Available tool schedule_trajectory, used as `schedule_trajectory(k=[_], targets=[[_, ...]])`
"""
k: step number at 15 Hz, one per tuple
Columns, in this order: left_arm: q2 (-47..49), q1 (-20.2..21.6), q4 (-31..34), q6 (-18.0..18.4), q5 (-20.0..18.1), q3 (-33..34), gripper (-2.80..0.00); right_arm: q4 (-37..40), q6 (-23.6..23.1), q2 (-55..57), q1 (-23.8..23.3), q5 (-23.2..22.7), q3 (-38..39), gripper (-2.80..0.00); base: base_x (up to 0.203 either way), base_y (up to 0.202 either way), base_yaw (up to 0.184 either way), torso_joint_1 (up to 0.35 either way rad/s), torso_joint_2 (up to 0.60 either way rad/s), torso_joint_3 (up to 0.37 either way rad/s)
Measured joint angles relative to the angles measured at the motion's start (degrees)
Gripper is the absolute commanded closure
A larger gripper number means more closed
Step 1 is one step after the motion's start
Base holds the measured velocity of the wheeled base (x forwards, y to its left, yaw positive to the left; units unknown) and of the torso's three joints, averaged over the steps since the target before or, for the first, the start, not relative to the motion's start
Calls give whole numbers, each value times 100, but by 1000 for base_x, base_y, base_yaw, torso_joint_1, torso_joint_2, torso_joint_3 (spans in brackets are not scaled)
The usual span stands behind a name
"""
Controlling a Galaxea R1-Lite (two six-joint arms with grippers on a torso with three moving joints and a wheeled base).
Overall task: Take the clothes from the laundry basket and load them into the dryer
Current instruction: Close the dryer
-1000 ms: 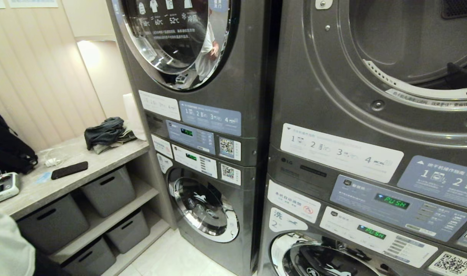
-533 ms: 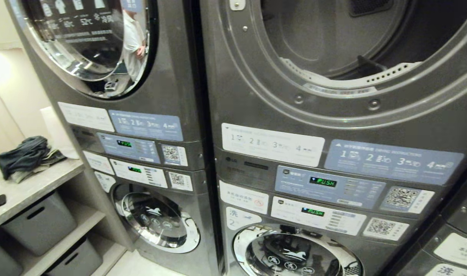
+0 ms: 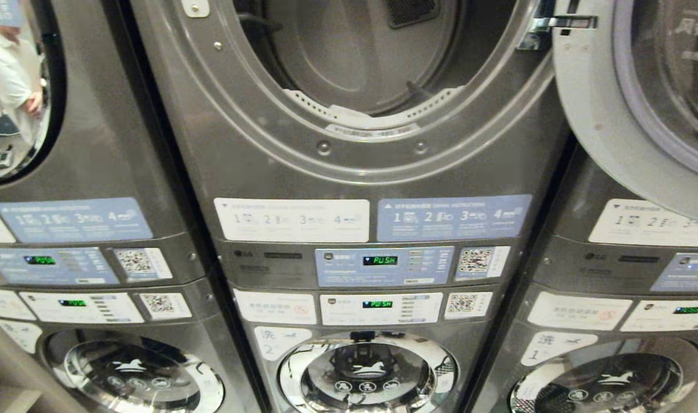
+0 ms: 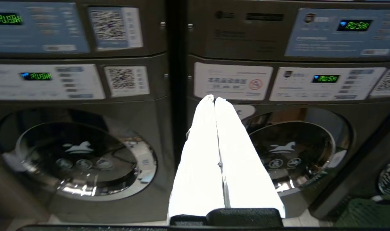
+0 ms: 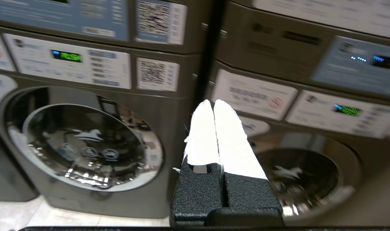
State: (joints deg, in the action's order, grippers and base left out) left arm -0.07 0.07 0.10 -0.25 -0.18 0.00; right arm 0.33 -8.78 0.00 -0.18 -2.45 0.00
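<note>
**Both grippers closed and empty before the dryer stack**

We start at the fingertips. Our left gripper (image 4: 214, 98) has its two white fingers (image 4: 198, 166) pressed flat together with nothing between them, held in the air and pointing at the seam between two machines, at the height of the lower washer doors. Our right gripper (image 5: 213, 102) looks the same — white fingers (image 5: 233, 147) closed tip to tip, holding nothing, aimed at the dark gap between the middle stack and the one to its right.

Moving outward, the left wrist view shows a round chrome-rimmed washer door (image 4: 291, 154) just beyond the fingers, with a green display (image 4: 325, 78) lit on the panel above it. In the corner of that same view we glimpse a dark green perforated shape low beside the machines — the laundry basket (image 4: 364, 213), seen only in part, on the floor off to the right. No clothes can be made out in it from here.

From the head view we face the middle stack squarely. Its upper dryer (image 3: 360, 63) stands open, the grey drum visible and bare, and the dryer door (image 3: 630, 115) hangs swung out to the right. A control panel (image 3: 383, 267) below reads in green. A person's reflection (image 3: 13, 74) shows in the glass of the left-hand machine.
</note>
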Motion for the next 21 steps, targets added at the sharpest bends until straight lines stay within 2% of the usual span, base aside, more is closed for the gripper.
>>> schedule_trajectory(k=[3,12,21], targets=[[0,-2,1,-2,2,0,0,0,-1,0,-1,0,0,0,-1,5,-113,7,0,2],[0,-2,-1,-2,2,0,0,2,-3,0,0,-2,0,0,0,0,0,0,0,0],[0,-2,0,-2,2,0,0,-2,-3,0,0,-7,0,0,-182,0,2,2,3,0]])
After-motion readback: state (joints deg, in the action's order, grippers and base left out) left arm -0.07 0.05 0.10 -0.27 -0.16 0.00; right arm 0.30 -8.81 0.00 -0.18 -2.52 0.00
